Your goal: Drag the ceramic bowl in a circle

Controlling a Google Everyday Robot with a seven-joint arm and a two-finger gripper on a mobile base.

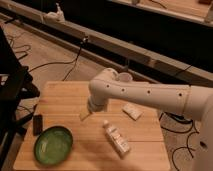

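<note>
The ceramic bowl [53, 145] is wide, shallow and glossy green. It sits near the front left corner of the wooden table [65, 100]. My white arm reaches in from the right across the table. The gripper [85, 115] hangs at its end over the table's middle, up and to the right of the bowl and clear of it, with a gap of bare wood between them.
A white bottle [116, 138] lies on its side right of the bowl. A white packet [132, 112] lies further right. A black block [37, 124] sits at the left edge by the bowl. A small white cup [123, 77] stands at the back edge. Cables run over the floor.
</note>
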